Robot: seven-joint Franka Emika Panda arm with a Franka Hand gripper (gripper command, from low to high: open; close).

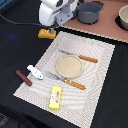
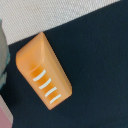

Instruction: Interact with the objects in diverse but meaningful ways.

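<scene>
The striped placemat (image 1: 95,75) holds a place setting, the tan plate (image 1: 69,65) central. The arm hangs over the orange-yellow ridged bread block (image 2: 44,70) on dark cloth beside the mat, likely lining up a grasp; the gripper's opening I cannot tell.

counter (image 1: 15,45): dark surface | striped mat (image 1: 100,80): flat across the middle | bread block (image 1: 47,33): on bare dark top, just off mat's far corner | tan board (image 1: 107,27): far side, perhaps a raised panel | grey-blue pot (image 1: 90,12): on the board
</scene>
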